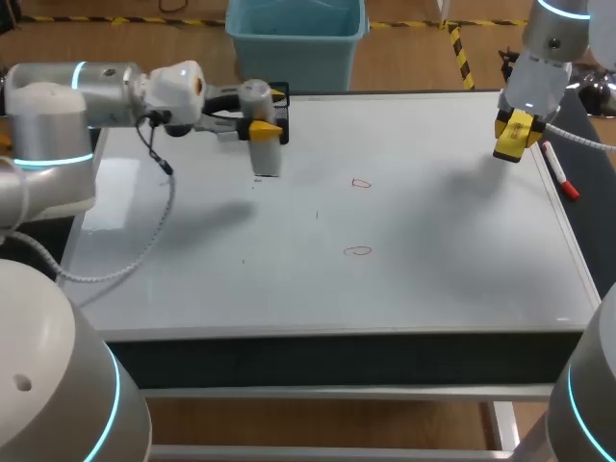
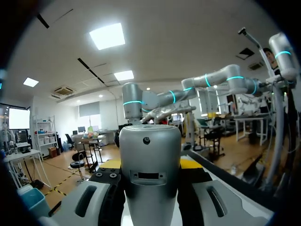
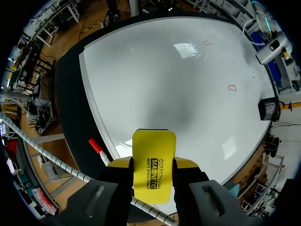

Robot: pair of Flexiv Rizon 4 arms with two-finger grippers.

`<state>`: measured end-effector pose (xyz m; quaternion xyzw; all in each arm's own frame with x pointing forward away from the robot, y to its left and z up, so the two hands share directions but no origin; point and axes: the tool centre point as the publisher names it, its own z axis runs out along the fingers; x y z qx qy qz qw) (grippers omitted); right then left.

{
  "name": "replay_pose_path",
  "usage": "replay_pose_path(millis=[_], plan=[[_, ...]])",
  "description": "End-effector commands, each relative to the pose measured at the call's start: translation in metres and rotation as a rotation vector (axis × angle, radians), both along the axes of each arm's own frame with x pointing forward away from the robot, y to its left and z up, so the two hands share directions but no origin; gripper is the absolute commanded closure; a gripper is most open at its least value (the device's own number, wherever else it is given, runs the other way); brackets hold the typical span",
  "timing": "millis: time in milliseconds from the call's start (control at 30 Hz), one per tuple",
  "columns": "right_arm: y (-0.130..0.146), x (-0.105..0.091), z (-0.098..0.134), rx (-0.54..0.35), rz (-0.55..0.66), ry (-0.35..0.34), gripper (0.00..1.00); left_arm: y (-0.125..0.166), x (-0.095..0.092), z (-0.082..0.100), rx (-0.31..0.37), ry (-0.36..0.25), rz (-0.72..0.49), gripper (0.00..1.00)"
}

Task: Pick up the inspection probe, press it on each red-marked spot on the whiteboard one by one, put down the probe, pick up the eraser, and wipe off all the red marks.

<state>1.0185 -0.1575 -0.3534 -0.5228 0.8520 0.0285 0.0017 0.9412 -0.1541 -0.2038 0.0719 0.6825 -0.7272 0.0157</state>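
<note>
At ten o'clock on the whiteboard (image 1: 433, 260), the left claw (image 1: 269, 111) clamped the probe (image 1: 267, 156) upright; the right claw (image 1: 517, 133), at two o'clock, clutched the eraser (image 3: 154, 165). The red marks (image 1: 361, 183) sat unwiped: pressing looked in hand, next calling for a descent onto one.

The left arm comes in from the left along the far side of the whiteboard (image 1: 433, 250), which lies on the worktop. Its left pincer (image 1: 270, 112) grips the silver inspection probe (image 1: 263, 154), held upright with its lower end clear above the board. Two small red marks sit near the middle, one farther (image 1: 361, 183) and one nearer (image 1: 357, 251). Over the far right corner, the right pincer (image 1: 518, 129) holds the yellow eraser (image 1: 507, 147). A red-capped marker (image 1: 558, 170) lies beside it on the board's right edge.
</note>
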Motion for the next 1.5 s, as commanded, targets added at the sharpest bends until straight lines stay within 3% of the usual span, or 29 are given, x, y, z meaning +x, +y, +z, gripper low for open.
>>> replay_pose_path(millis=[33,867,1500], plan=[[-0.001,0.001,0.0,-0.003,0.002,0.0,1.0,-0.028,0.011,-0.003,0.0,0.003,-0.034,1.0],[-0.001,0.001,0.0,-0.003,0.002,0.0,1.0,-0.131,0.029,-0.036,0.01,0.043,-0.072,1.0],[-0.001,0.001,0.0,-0.003,0.002,0.0,1.0,-0.159,0.041,-0.06,0.006,0.029,-0.063,1.0]])
